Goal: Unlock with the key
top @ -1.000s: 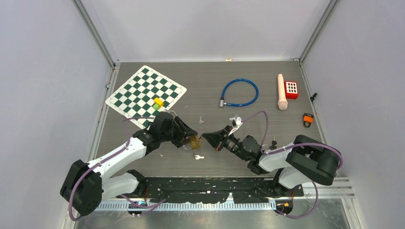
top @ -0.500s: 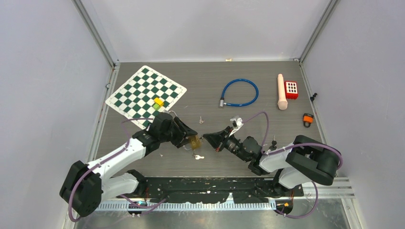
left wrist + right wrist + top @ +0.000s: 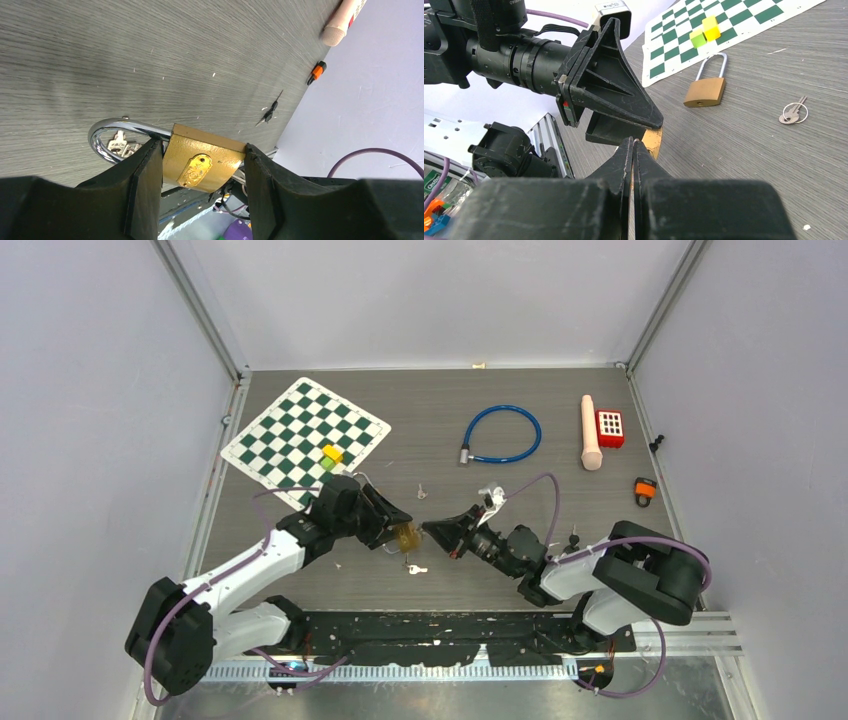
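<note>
My left gripper (image 3: 401, 533) holds a brass padlock (image 3: 202, 160) by its sides, lifted off the table, with the silver shackle (image 3: 107, 131) pointing away. The keyhole end faces my right gripper (image 3: 431, 528). That gripper is shut, its tips (image 3: 633, 142) right at the brass body (image 3: 654, 140). The key it pinches is almost wholly hidden between the pads; only thin silver bits show behind the lock in the left wrist view.
A second padlock (image 3: 705, 90) lies by the chessboard (image 3: 300, 430) with its yellow and green cubes (image 3: 330, 454). Loose keys (image 3: 416, 568) lie under the held lock, another key (image 3: 422, 490) behind it. At the back right are a blue cable lock (image 3: 503, 435), a beige cylinder (image 3: 591, 432), a red block (image 3: 610, 427) and an orange lock (image 3: 645, 490).
My right gripper has crept slightly left toward the padlock. The left arm and the padlock have stayed still.
</note>
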Tool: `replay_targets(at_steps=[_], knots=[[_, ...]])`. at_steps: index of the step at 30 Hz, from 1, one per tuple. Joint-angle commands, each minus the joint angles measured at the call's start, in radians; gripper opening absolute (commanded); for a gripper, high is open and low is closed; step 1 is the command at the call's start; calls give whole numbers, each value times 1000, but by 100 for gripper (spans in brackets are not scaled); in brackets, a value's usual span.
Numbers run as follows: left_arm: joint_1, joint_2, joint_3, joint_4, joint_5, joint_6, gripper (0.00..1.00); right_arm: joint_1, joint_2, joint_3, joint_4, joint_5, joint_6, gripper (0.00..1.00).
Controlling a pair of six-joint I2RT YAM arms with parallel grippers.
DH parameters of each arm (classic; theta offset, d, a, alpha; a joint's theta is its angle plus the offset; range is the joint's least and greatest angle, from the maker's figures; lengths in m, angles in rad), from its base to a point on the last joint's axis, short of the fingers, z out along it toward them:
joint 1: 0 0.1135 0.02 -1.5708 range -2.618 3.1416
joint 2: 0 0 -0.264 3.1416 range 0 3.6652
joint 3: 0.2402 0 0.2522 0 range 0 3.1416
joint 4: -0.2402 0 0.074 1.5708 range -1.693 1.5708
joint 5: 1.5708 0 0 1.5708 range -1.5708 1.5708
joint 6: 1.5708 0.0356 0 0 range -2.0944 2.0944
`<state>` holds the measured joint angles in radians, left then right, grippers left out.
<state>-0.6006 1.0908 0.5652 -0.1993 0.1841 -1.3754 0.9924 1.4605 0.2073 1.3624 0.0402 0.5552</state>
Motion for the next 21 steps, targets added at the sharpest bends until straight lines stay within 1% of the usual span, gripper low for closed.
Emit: replay_targets(at_steps=[1, 11, 18, 21], knots=[[2, -38, 36, 136, 57, -19, 0, 13, 26, 23, 27, -26, -30, 5], [2, -54, 39, 141, 71, -7, 0, 14, 84, 24, 55, -20, -21, 5], [1, -72, 28, 159, 67, -18, 0, 14, 84, 5, 35, 50, 15, 5], [1, -71, 32, 160, 81, -20, 0, 14, 95, -8, 73, 78, 29, 5]])
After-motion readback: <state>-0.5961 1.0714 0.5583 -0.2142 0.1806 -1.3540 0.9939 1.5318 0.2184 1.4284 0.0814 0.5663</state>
